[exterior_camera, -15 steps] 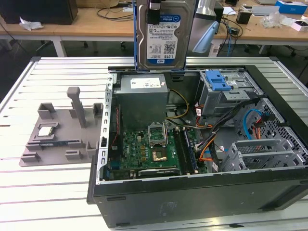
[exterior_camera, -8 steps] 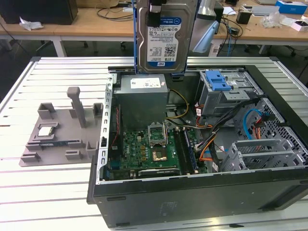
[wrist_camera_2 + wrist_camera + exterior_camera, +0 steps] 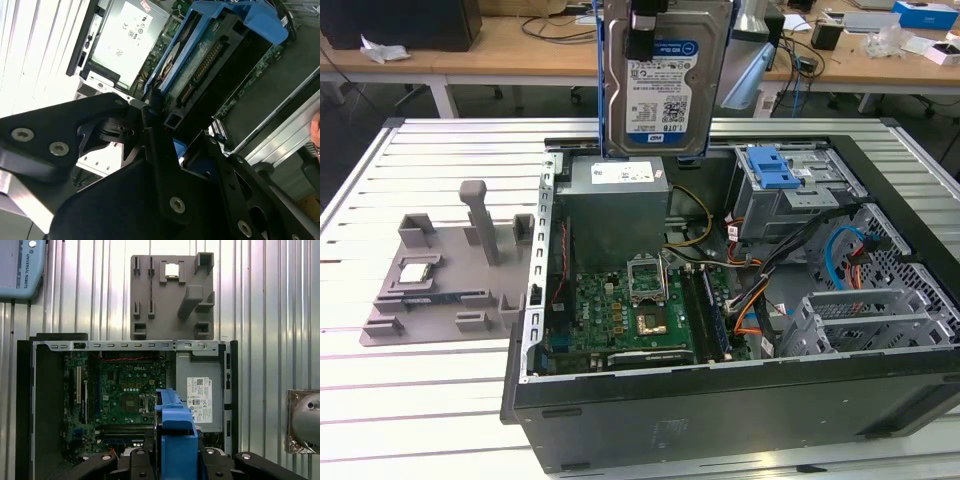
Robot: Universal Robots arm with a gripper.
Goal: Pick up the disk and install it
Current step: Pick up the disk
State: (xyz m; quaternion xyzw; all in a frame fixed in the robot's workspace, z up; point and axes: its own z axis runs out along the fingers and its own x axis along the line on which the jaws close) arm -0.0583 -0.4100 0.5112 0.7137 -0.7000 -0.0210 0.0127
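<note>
Ribbed aluminium worktop (image 3: 420, 400) is carrying an open computer case (image 3: 720, 425). Wooden desks (image 3: 520, 50) strewn with cables are running across the far side of the room.

I am watching the tool (image 3: 642, 35) gripping the disk (image 3: 665, 85) with its jaws drawn in narrow on the bright blue frame. The disk is hanging upright in the air with its label facing the exterior camera. It is sitting above the far end of the case, over the power supply (image 3: 616, 175), with the motherboard (image 3: 620, 320) lying lower and nearer. In the second wrist view the black fingers (image 3: 157, 150) are pressing on the frame from either side. In the first wrist view the frame's blue edge is standing up between the tool's black links.

Toward the exterior view's right, the metal drive cage (image 3: 790, 200) with its blue latch (image 3: 770, 165) is sitting inside the case, well apart from the disk. On the exterior view's left, a grey fixture (image 3: 440, 300) is lying on the worktop beside the case, with a small square chip (image 3: 415, 272) resting in it.

The exterior view's upper edge is cutting off the top of the disk and most of the tool. In the second wrist view the tool's own links are covering the exact spots where the fingertips are meeting the frame, so I am judging the grip from the fingers' flanks. The case's near wall is hiding the nearest strip of its floor.
</note>
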